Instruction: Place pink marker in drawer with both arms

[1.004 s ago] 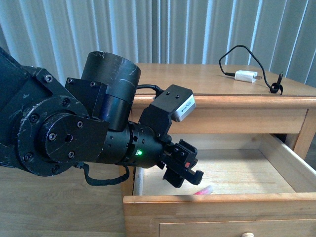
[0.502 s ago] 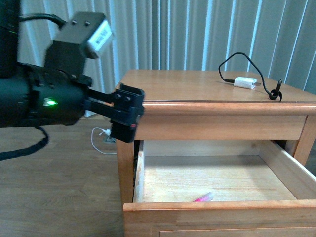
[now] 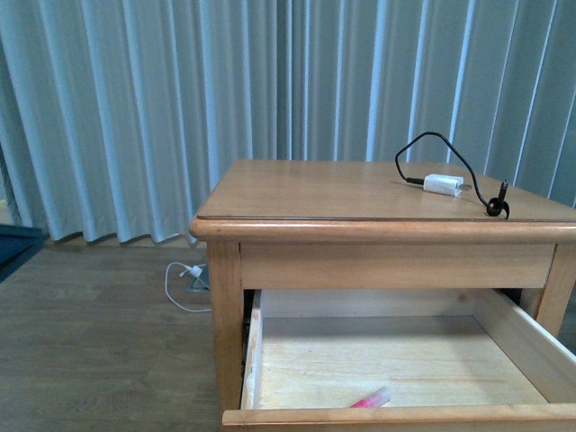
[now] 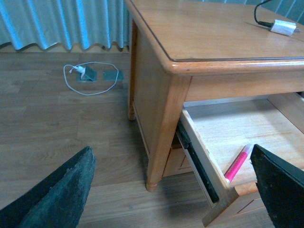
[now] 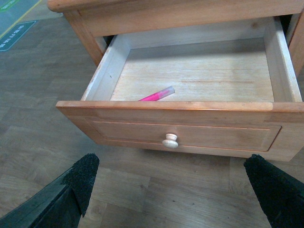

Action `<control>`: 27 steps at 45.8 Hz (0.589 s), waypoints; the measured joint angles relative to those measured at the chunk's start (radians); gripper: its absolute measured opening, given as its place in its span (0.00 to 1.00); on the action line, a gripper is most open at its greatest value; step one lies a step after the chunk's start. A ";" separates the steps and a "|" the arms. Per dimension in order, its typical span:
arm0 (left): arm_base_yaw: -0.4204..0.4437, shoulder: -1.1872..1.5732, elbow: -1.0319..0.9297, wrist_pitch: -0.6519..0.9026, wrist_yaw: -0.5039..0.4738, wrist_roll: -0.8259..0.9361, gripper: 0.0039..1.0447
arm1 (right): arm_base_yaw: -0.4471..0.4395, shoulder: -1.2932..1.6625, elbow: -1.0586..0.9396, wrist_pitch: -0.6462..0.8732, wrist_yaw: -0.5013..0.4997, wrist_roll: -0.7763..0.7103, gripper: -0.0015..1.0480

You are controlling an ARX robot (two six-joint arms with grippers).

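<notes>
The pink marker (image 3: 371, 398) lies flat inside the open drawer (image 3: 270, 355), close behind its front panel; it also shows in the left wrist view (image 4: 236, 164) and the right wrist view (image 5: 157, 95). The drawer (image 5: 190, 135) is pulled far out, its round knob (image 5: 170, 140) facing me. My left gripper (image 4: 173, 190) is open and empty, off the nightstand's left front corner, above the floor. My right gripper (image 5: 171, 190) is open and empty, in front of the drawer front, above the floor. Only the tip of my left gripper shows in the front view, at its left edge.
A white charger block (image 3: 444, 184) with black cable lies on the nightstand top (image 3: 315, 189). A white cord and floor socket (image 3: 191, 274) lie on the wooden floor left of the nightstand. Curtains hang behind.
The left arm, which reached into the drawer a second ago, has pulled back left and almost out of the front view. The marker stays lying in the drawer.
</notes>
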 joint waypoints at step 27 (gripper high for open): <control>0.122 -0.329 -0.197 -0.011 -0.085 0.004 0.74 | 0.000 0.000 0.000 0.000 0.000 0.000 0.92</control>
